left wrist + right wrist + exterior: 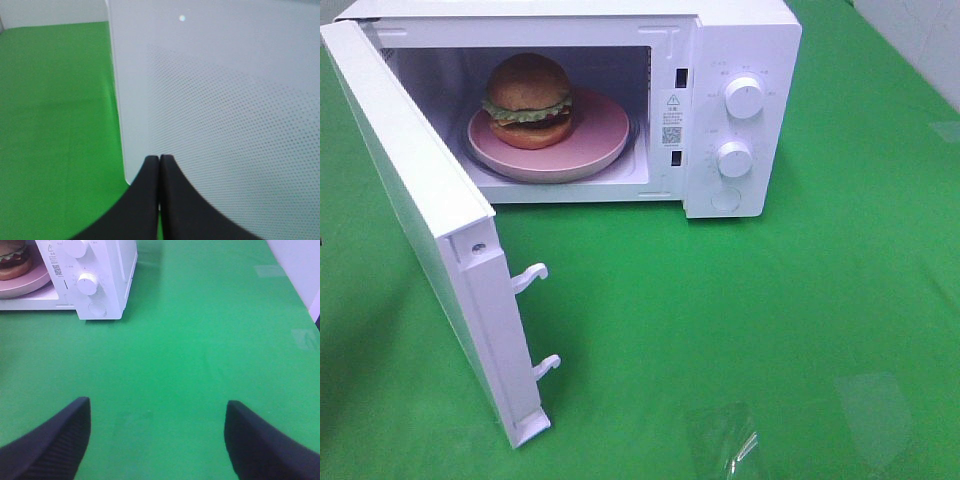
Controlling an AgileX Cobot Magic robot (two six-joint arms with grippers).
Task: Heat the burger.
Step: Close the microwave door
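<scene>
Burger (528, 100) on pink plate (600, 142) inside microwave (750, 40), door (400, 170) swung wide; my left gripper (159, 157) pressed together near door, right gripper (157, 402) spread, empty.

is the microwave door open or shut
Open: the microwave door stands swung wide, latch hooks bare, and the burger on the pink plate shows inside.

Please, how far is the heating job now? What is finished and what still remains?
Done: the burger sits on the pink plate inside the microwave. In hand: the door stands wide open; the left arm's jaws, shut, face its dotted panel, perhaps to push it. The right arm's jaws hang open over the green table. Left: close the door, turn a knob.
</scene>
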